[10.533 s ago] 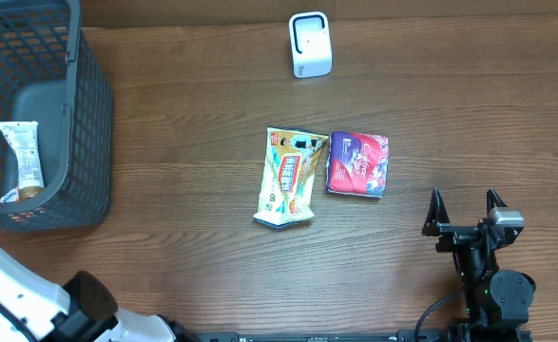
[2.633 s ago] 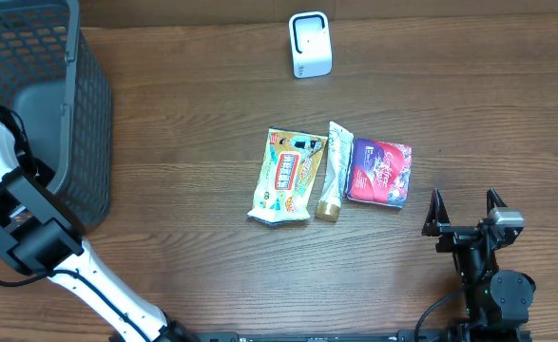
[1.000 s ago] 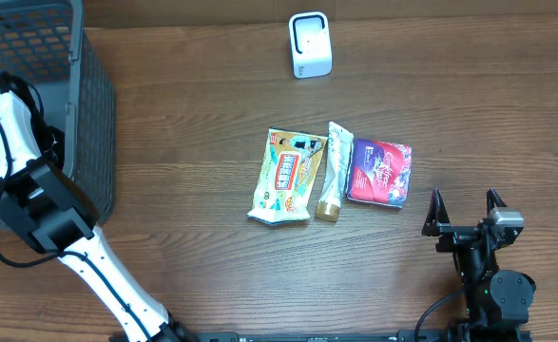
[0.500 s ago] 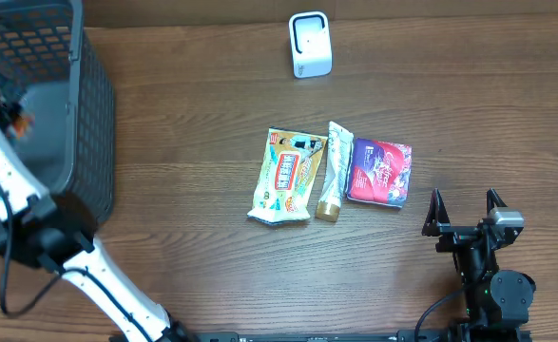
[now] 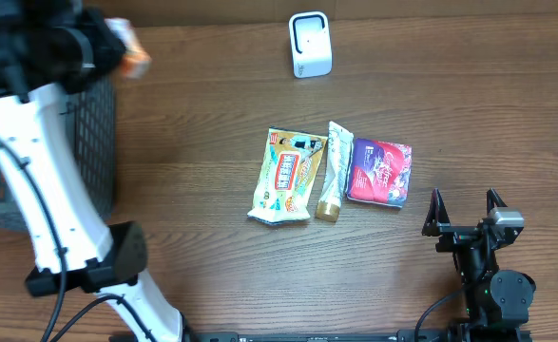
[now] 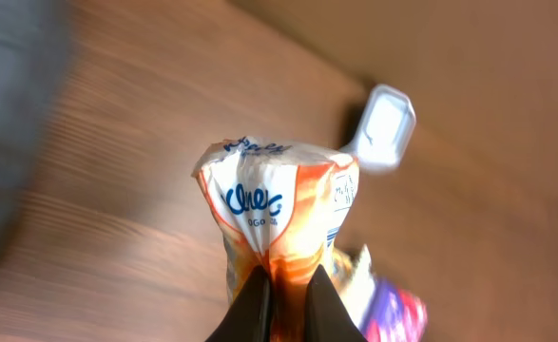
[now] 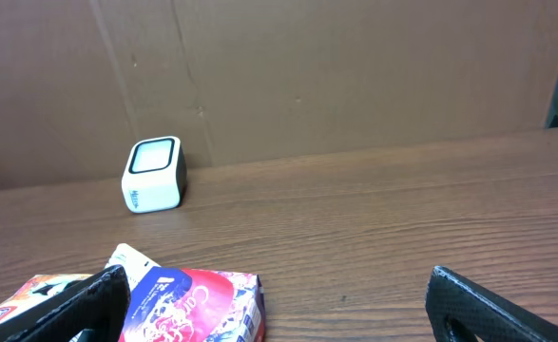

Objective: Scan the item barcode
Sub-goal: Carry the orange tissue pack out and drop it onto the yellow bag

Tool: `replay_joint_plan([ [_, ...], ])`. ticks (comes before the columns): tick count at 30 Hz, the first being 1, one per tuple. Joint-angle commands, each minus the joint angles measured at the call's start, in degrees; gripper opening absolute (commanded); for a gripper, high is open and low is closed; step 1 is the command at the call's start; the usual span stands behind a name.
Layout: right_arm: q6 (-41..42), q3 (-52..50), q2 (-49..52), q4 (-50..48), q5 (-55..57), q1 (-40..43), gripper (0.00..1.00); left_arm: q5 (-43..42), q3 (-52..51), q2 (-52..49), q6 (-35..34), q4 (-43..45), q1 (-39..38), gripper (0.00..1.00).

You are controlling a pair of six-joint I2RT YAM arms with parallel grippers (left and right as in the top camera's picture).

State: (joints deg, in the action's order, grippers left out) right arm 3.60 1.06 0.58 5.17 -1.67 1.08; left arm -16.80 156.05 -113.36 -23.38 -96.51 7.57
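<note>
My left gripper is shut on the lower end of an orange and white pouch with blue lettering, held in the air. From overhead the pouch is a blur by the basket's far right corner, with the left gripper just left of it. The white barcode scanner stands at the table's back, well to the right of the pouch; it also shows as the scanner beyond the pouch. My right gripper rests open at the front right, with nothing between its fingers.
A dark mesh basket stands at the left edge. In the middle lie a yellow snack bag, a tube and a purple-red box, side by side. The box lies just left of the right gripper.
The left arm has risen out of the basket with the pouch and swung right, past the basket's rim. The right arm has not moved; the tube has come out of the basket onto the table, and the box has shifted right.
</note>
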Motion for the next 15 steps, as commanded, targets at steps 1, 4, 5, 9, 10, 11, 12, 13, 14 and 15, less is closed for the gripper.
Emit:
replay_joint_plan([
  [1, -0.22, -0.59, -0.42, -0.39, 0.11, 0.11, 1.0, -0.39, -4.35, -0.74, 1.73, 0.11, -10.45, 0.04],
  [4, -0.22, -0.59, -0.42, -0.39, 0.11, 0.11, 1.0, 3.08, -11.54, -0.74, 0.94, 1.36, -18.84, 0.04],
  [5, -0.24, -0.59, -0.42, -0.37, 0.11, 0.11, 1.0, 4.96, -14.4, -0.74, 0.28, 1.66, -21.2, 0.04],
  [9, -0.24, -0.59, -0.42, -0.37, 0.11, 0.11, 1.0, 10.01, -28.06, -0.74, -5.27, 4.81, -28.85, 0.04],
  [10, -0.22, -0.59, -0.42, -0.39, 0.13, 0.11, 1.0, 11.06, -34.4, -0.74, -5.75, 7.98, -31.21, 0.04],
  [11, -0.22, -0.59, -0.42, -0.39, 0.13, 0.11, 1.0, 12.15, -38.23, -0.74, -6.43, 10.08, -32.41, 0.04],
  [12, -0.24, -0.59, -0.42, -0.39, 0.13, 0.11, 1.0, 13.4, -41.38, -0.74, -7.61, 11.87, -33.33, 0.04],
  [13, -0.22, -0.59, -0.42, -0.39, 0.11, 0.11, 1.0, 14.64, -44.87, -0.74, -8.66, 14.14, -34.16, 0.04],
  [14, -0.22, -0.59, -0.42, -0.39, 0.13, 0.11, 1.0, 15.78, -48.54, -0.74, -9.86, 16.98, -34.84, 0.04],
  [15, -0.22, -0.59, -0.42, -0.37, 0.13, 0.11, 1.0, 15.72, -51.49, -0.74, -10.54, 19.69, -35.26, 0.04],
])
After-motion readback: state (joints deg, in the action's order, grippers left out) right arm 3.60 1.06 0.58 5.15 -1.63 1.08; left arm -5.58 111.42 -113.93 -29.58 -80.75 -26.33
